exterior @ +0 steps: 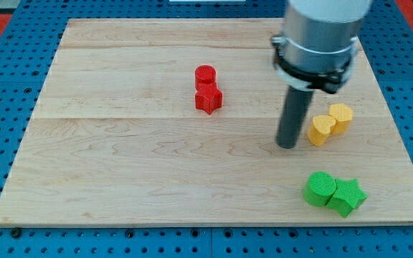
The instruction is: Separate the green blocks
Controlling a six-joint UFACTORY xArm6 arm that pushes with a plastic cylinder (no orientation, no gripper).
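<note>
Green pair touching near the view's bottom right.
The green cylinder (320, 188) and green star block (348, 196) touch; the tip (287, 146), a bare rod without any claw, stands above them, seemingly just left of the yellow blocks (330, 123), which a careless sweep could scatter.

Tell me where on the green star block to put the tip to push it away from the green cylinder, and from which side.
Set my tip at the seam where the green star block touches the green cylinder, coming from the view's top, then push the star toward the view's right.
</note>
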